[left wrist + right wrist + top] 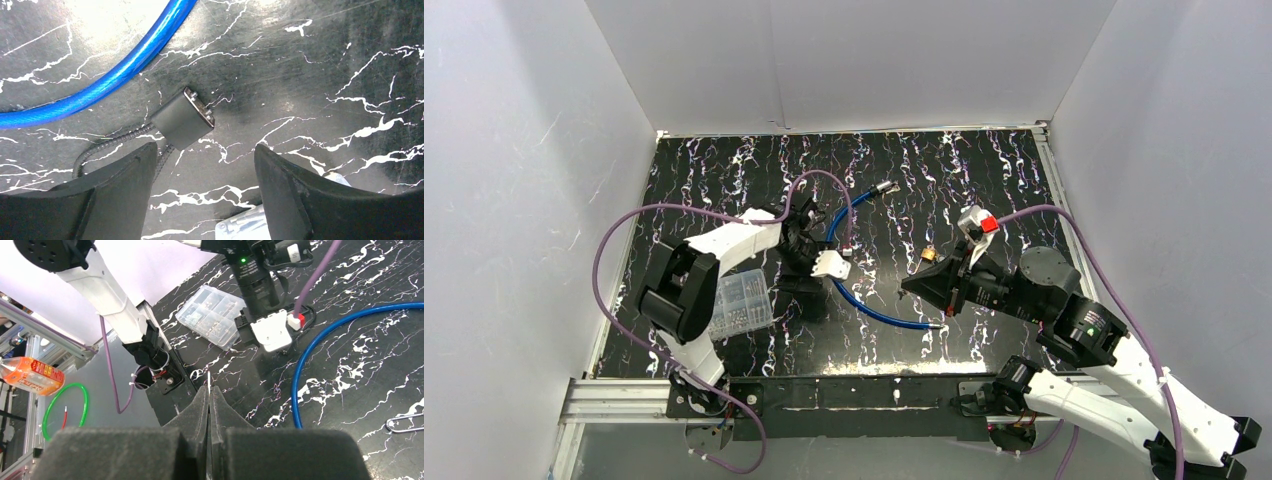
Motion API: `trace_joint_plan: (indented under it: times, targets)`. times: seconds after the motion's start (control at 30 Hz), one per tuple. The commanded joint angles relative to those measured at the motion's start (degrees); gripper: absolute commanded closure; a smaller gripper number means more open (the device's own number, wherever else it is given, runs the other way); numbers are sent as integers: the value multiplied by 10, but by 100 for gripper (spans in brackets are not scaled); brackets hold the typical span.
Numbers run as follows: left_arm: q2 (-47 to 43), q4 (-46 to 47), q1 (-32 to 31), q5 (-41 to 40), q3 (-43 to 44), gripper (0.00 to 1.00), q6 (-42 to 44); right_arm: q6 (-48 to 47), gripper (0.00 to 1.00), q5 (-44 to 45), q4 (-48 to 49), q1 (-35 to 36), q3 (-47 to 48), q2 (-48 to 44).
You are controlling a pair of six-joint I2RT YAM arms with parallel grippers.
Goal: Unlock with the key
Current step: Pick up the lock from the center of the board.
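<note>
Likely the small grey rectangular metal lock body (182,121) skids aside if the downward-pointing left gripper (205,156) closes off-centre. It lies just ahead of the parted, empty jaws. The right gripper (210,397), held high, pinches what seems a thin silver metal key (208,379), which could twist.
</note>
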Motion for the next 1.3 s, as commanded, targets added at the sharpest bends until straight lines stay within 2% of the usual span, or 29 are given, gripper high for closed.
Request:
trace_joint_plan:
  times: [0.0,0.2,0.47,0.67,0.87,1.1,1.27]
  targets:
    - [-40,15,0,19,-23,30,65,0,99,1,26,-6,3,0]
    - [-26,52,0,40,-13,31,103,1,99,-2,27,-12,2,1]
    - [20,-48,-9,40,13,33,227,2,99,-7,25,-25,5,2]
    - [44,-45,-16,30,21,35,260,6,99,-23,25,-43,6,1]
    - [66,-43,-16,17,41,46,290,10,99,-28,21,-52,6,-2]
    - [55,-30,-15,5,17,57,323,13,99,-34,17,-62,3,-10]
    - [54,-45,-11,-11,21,51,352,11,99,-42,15,-67,6,-11]
